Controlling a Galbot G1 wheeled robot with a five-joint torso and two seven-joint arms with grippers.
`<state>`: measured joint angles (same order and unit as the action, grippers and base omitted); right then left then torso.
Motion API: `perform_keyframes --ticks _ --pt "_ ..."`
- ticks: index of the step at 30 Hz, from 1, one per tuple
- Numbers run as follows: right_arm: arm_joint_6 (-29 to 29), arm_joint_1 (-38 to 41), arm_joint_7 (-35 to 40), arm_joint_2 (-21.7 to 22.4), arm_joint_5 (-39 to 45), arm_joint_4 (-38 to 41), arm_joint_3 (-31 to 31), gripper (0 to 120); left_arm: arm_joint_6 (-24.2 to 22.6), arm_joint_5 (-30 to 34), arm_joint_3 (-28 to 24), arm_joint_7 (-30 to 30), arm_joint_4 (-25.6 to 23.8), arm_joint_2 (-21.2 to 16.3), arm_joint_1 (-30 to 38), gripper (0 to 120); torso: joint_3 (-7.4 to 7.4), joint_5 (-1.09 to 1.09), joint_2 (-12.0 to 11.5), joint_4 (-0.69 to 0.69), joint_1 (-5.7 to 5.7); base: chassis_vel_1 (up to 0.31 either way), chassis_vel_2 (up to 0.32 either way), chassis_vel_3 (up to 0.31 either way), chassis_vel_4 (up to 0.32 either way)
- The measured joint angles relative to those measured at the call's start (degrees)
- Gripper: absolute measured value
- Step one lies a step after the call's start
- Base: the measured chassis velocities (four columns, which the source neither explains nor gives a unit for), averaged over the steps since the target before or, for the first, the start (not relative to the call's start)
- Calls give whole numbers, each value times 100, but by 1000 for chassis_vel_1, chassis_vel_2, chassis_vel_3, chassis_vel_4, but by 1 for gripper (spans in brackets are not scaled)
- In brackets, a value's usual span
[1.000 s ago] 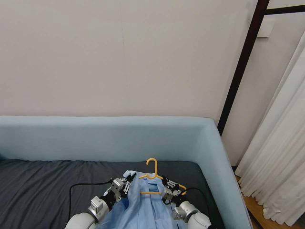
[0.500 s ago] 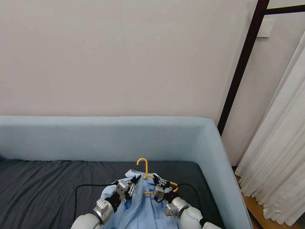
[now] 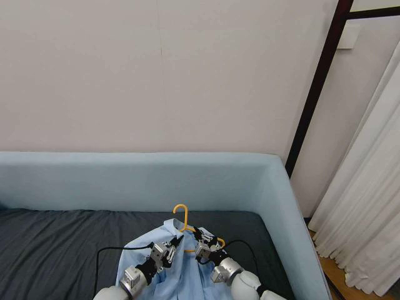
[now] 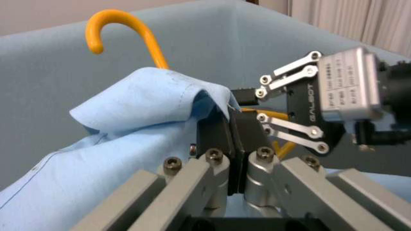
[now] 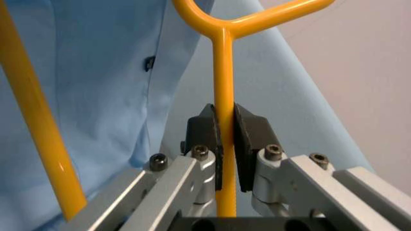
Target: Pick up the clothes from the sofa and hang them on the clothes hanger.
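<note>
A light blue shirt (image 3: pixel 159 240) hangs on a yellow hanger (image 3: pixel 181 215), held up over the sofa's dark seat. My left gripper (image 3: pixel 173 242) is shut on the shirt's collar edge (image 4: pixel 212 98), just beside the hanger's hook (image 4: pixel 122 29). My right gripper (image 3: pixel 194 240) is shut on the hanger's yellow bar (image 5: pixel 224 86), which passes straight between its black pads (image 5: pixel 250 132). The two grippers sit close together, facing each other, under the hook. In the left wrist view, the right gripper (image 4: pixel 282 110) shows just beyond the collar.
The sofa (image 3: pixel 125 181) has a pale blue back and right arm around a dark grey seat (image 3: pixel 56 244). A dark rack post (image 3: pixel 315 84) stands to the right by the wall, with white curtains (image 3: pixel 369 206) beyond it.
The right gripper, the hanger and the shirt have shifted left over the sofa seat. The grips on collar and hanger are unchanged.
</note>
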<state>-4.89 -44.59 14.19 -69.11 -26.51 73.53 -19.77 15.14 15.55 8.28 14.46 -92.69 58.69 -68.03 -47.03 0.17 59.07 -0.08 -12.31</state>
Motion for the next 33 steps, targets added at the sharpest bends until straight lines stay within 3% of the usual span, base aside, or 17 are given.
perform_keyframes --ticks 11,14,21,27,31,33 --pt "-355 -57 -43 28 57 52 130 5 160 -63 175 56 107 39 -51 0 0 0 0 0 0 0 0 0 0" --pt "-596 -73 32 -7 61 132 234 5 441 -73 266 167 157 38 -124 0 0 0 0 0 0 0 0 0 0" --pt "-851 -117 385 -115 52 112 283 5 810 -227 458 348 138 21 -441 24 0 -1 0 1 0 0 0 0 0" --pt "-1058 -197 492 -148 -14 60 389 5 1424 -28 1177 1246 -262 -79 -952 45 0 -2 0 0 0 0 0 0 0" --pt "-1222 -239 615 -174 -219 -63 517 5 1753 754 1999 2681 -857 -483 -1521 62 0 0 0 3 1 0 0 0 0" --pt "-1247 -252 627 -177 -267 -74 537 5 1771 868 2109 2860 -928 -574 -1570 66 0 1 1 2 2 0 0 0 0"
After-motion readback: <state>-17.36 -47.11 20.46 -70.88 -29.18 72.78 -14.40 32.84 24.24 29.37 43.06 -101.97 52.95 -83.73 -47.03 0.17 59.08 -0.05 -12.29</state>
